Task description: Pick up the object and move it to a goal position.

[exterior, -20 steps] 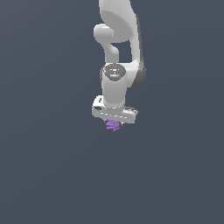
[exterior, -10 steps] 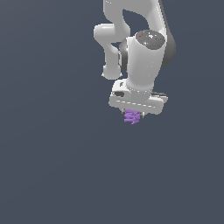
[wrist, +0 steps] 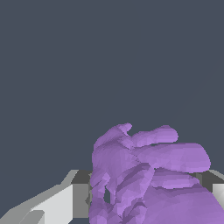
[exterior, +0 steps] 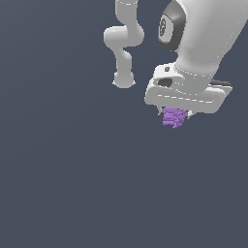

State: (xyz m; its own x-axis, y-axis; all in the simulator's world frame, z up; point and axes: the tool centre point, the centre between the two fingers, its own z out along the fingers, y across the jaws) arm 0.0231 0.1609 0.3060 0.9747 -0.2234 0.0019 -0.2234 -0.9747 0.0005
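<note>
One white arm (exterior: pixel 203 34), one claw (exterior: pixel 175 115), one purple lumpy object (exterior: pixel 174 117).

Flat, even simulator lighting; sharp, shadowless, glare-free renders against dim grey.

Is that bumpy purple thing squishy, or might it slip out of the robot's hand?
The purple object probably stays stiff: its ridges keep their shape while pinched in the gripper. It looks light, since it hangs without sagging. Its lumpy lobes may give uneven contact, so it could twist or slip a little.
</note>
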